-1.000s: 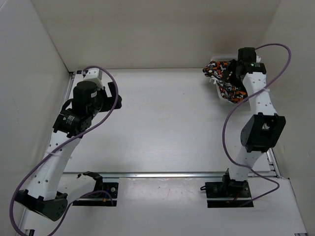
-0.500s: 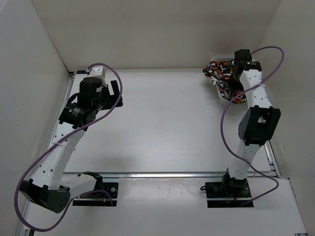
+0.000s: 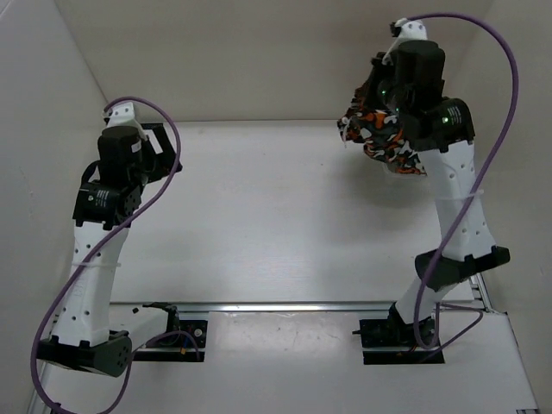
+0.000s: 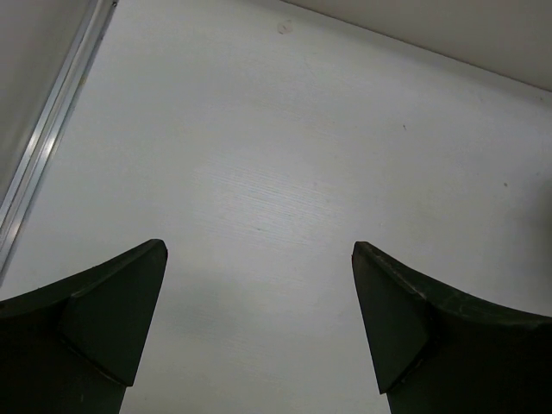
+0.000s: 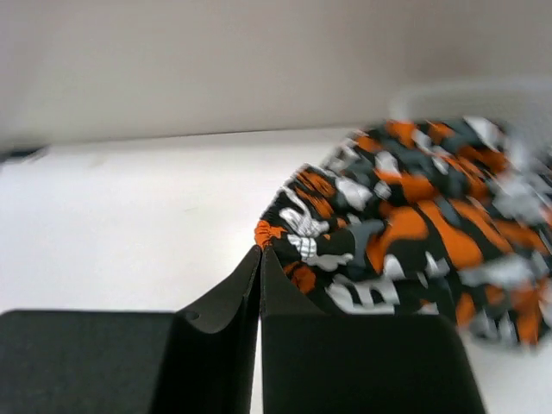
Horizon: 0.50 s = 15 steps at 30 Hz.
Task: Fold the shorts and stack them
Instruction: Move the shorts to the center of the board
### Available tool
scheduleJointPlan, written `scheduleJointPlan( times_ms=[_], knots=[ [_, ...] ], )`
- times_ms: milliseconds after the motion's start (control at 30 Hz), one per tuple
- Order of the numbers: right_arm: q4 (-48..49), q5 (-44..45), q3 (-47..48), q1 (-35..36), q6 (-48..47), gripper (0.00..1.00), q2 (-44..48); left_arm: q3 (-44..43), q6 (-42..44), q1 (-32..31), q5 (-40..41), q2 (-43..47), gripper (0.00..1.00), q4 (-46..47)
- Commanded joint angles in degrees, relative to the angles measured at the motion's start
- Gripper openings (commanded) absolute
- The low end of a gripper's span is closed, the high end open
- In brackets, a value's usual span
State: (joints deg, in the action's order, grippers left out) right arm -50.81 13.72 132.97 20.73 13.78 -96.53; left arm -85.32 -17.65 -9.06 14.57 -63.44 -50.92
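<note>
**A:** The right claw (image 5: 260, 259): apart or together?

**B:** Together. In the right wrist view its two dark fingers (image 5: 216, 319) meet at the tips and pinch an edge of the shorts (image 5: 405, 224), at centre frame.

**A:** And the shorts in the overhead view?

**B:** Upper right of the frame, a crumpled orange, black and white bunch hanging under the raised right wrist, close to the back wall (image 3: 259, 60). I cannot tell whether any of it touches the table (image 3: 276, 216).

**A:** The left claw (image 4: 257, 247)?

**B:** Spread wide with nothing between its tips, only bare white table below. Overhead it sits at the left of the frame, well apart from the shorts.
</note>
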Motion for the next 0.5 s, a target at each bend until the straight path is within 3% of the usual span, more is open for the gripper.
scheduleJointPlan(
  times_ms=[0,100,233,300,367,400,467],
  knots=[
    [4.39,-11.49,-2.95,9.72,-8.66,0.0,3.44,-3.27,-2.21,3.16,1.43,2.36,1.0,-4.27],
    [5.02,-12.4,-9.98,20.26,-9.21,0.0,6.25,-3.28,-4.23,5.98,-0.24,1.83,1.0,-6.29],
    [11.16,-9.15,-32.11,31.81,-2.47,0.0,10.83,-2.48,-4.76,7.83,-5.41,0.51,1.0,-6.83],
    [11.17,-7.83,-42.32,36.02,1.41,0.47,11.36,-1.69,-4.76,8.36,-7.88,-0.11,1.0,-6.83],
    [11.17,-5.65,-46.99,38.5,5.8,0.78,13.02,-0.12,-4.76,8.36,-11.48,-1.68,1.0,-6.83],
    [11.17,-4.15,-50.58,39.29,7.12,0.8,14.08,1.28,-4.76,8.36,-13.06,-1.69,1.0,-6.83],
    [11.17,-0.3,-53.68,39.3,11.24,0.85,18.37,3.22,-4.24,8.36,-17.62,-3.52,0.9,-5.78]
  ],
)
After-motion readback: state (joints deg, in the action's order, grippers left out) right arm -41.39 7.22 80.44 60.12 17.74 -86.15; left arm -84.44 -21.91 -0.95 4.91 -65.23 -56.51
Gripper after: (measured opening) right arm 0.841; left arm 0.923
